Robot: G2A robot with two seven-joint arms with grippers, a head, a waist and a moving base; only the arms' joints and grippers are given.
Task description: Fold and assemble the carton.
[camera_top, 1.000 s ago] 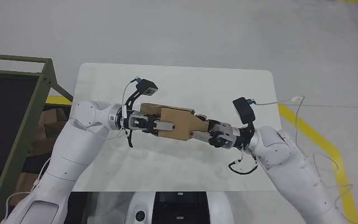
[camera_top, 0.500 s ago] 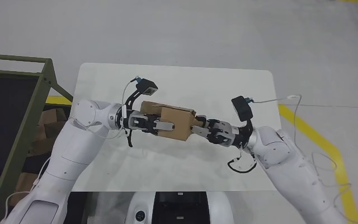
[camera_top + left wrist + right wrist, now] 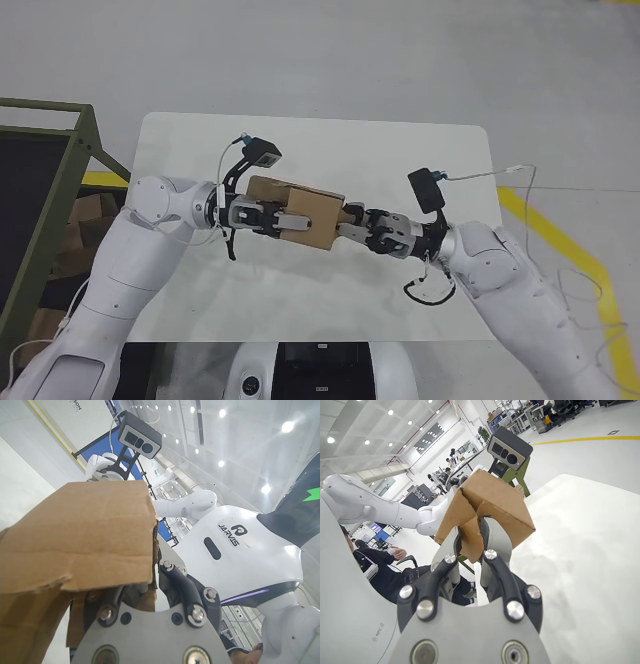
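While the left arm grips it, the carton point(image 3: 298, 210) hangs clear of the white table point(image 3: 400, 150), over the table's middle and a little toward the robot. It lies lengthwise between the two grippers.

Carton: brown corrugated board, squared up into a box shape. End flaps at the right arm's end are folded inward but not flush, with a gap showing where they meet. Some edges are torn and ragged.

Left gripper point(image 3: 283, 222): at the carton's end on the robot's left. In the left wrist view a strip of board runs down between the jaws, with the big top panel just above them. Jaws clenched on the carton.

Right gripper point(image 3: 350, 227): at the opposite end. The right wrist view shows its pale fingers point(image 3: 495, 535) slightly apart at one inward flap, the torn board between them. Jaws slightly open, not grasping the carton.

The two grippers face each other along the carton's long axis, well apart, with the box spanning the space between.

Farther out: a green metal frame point(image 3: 70, 140) stands just beside the table on the robot's left, with brown cardboard point(image 3: 85, 215) stacked low behind it. A yellow line point(image 3: 560, 250) crosses the grey floor on the robot's right.
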